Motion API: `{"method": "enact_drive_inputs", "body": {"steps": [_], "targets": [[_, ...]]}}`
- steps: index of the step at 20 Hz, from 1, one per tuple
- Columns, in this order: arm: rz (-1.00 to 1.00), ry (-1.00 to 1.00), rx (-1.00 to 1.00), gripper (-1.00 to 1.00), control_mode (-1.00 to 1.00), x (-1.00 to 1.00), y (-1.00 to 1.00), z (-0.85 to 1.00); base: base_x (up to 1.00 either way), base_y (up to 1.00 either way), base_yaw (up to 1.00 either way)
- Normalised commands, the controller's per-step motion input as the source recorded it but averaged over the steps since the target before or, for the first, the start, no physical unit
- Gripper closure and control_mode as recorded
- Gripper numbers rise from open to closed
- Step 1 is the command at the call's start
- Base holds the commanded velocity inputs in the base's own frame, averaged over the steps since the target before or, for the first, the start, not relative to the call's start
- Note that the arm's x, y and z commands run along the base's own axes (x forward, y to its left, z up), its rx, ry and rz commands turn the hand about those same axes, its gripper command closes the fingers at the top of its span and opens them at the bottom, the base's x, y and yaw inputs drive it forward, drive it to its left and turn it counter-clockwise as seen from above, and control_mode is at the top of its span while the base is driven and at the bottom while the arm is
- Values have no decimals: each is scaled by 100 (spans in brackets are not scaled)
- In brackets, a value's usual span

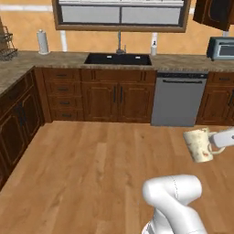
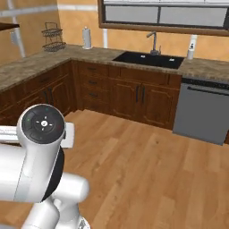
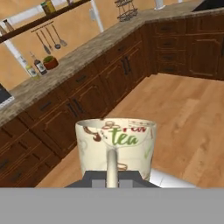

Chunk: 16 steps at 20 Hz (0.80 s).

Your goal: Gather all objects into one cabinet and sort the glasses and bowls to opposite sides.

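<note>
A cream mug (image 1: 198,145) with brownish print hangs in the air above the wood floor, at the right of the left base view. My gripper (image 1: 215,144) reaches in from the right edge and is shut on the mug's handle. In the hand view the same mug (image 3: 116,142) stands upright and close, with the word "tea" on its side. Its handle (image 3: 112,166) faces the camera and runs down into my gripper (image 3: 112,180). A dark reddish-brown wall cabinet (image 1: 214,13) hangs at the upper right, its inside hidden.
An L-shaped stone counter (image 1: 55,58) runs along the back and left walls, with a black sink (image 1: 118,59), a paper towel roll (image 1: 42,42) and a wire rack (image 1: 6,45). A grey dishwasher (image 1: 178,98) and a microwave (image 1: 221,48) stand at the right. Wood floor (image 1: 100,164) lies open ahead.
</note>
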Motion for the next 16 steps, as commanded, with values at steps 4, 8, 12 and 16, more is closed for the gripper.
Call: {"method": "enact_drive_inputs", "body": {"steps": [4, 8, 12, 16], "targets": [[0, 0, 0, 100, 100, 0, 0, 0, 8, -40, -29], [0, 0, 0, 100, 100, 0, 0, 0, 41, -92, -5], [0, 0, 0, 100, 100, 0, 0, 0, 67, -100, 0], [0, 0, 0, 100, 100, 0, 0, 0, 67, -100, 0]]}}
